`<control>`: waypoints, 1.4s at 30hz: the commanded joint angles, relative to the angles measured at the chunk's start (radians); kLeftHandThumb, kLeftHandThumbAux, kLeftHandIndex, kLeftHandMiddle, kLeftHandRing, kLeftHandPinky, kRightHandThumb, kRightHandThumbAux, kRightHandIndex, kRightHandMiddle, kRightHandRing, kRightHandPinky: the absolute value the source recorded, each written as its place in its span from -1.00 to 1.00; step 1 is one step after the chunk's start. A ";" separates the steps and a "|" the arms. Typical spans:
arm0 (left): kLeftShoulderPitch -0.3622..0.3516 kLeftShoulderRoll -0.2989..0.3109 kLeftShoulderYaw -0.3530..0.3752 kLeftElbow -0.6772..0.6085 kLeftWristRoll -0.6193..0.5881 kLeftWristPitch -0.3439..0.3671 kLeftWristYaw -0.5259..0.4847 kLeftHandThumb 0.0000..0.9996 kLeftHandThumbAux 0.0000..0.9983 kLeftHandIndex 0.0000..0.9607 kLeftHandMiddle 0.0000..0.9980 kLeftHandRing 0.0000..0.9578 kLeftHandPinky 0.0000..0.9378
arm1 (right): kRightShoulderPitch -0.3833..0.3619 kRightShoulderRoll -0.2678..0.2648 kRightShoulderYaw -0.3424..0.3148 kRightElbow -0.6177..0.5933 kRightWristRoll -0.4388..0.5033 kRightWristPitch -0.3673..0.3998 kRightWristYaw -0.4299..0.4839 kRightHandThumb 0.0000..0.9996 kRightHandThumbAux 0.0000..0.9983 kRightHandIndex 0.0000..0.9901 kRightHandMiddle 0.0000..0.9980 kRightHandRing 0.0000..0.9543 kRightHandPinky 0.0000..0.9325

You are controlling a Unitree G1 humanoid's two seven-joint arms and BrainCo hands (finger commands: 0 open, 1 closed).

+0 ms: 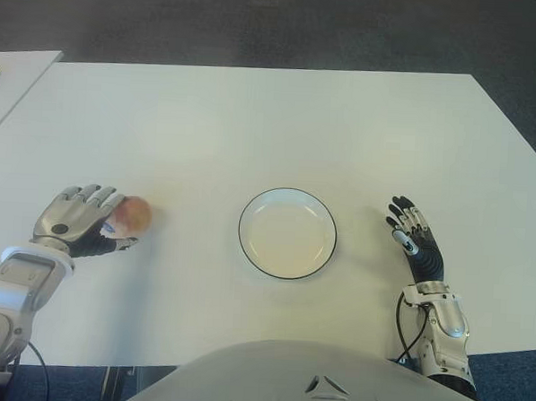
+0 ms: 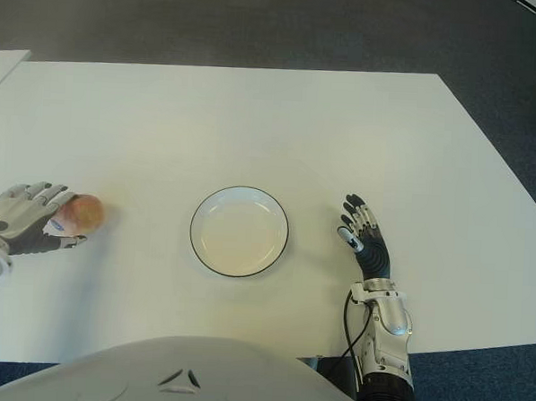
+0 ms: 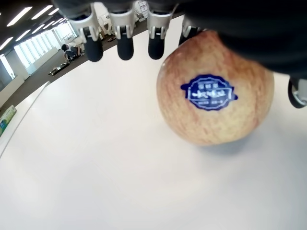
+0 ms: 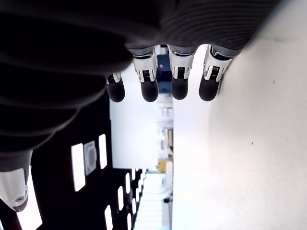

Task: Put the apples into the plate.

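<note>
Reaching over the apple (image 1: 134,213) at the left side of the tabletop (image 1: 254,119), we have our left hand (image 1: 80,219) cupped around it, thumb low on one flank and the other fingers (image 3: 124,40) extended past its top. In the left wrist view the fruit sits on the white surface with its blue sticker (image 3: 209,93) facing the palm, so we judge the hold as a loose cage, not yet a firm grip. The plate (image 1: 287,233) lies empty at the centre, well apart from the apple, so a lift and a sideways carry remain. Our right hand (image 1: 414,241) shows just right of the plate, fingers straight and holding nothing, clear of the route.
</note>
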 commanded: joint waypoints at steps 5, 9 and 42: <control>-0.022 0.019 -0.068 0.079 0.015 0.003 0.023 -0.49 -0.57 -1.00 -1.00 -0.99 -0.83 | 0.101 0.035 0.014 0.100 -0.006 0.073 0.001 -0.67 0.04 -0.97 -0.93 -0.98 -0.96; -0.060 0.025 -0.105 0.135 0.016 0.008 0.056 -0.46 -0.55 -1.00 -0.98 -0.97 -0.81 | 0.101 0.038 0.014 0.097 -0.006 0.071 -0.001 -0.67 0.03 -0.96 -0.93 -0.98 -0.97; -0.306 0.054 -0.366 0.579 -0.076 -0.061 0.590 -0.14 -0.32 -0.24 0.30 0.27 0.34 | 0.105 0.040 0.003 0.100 0.009 0.074 0.012 -0.64 -0.01 -0.94 -0.90 -0.97 -0.96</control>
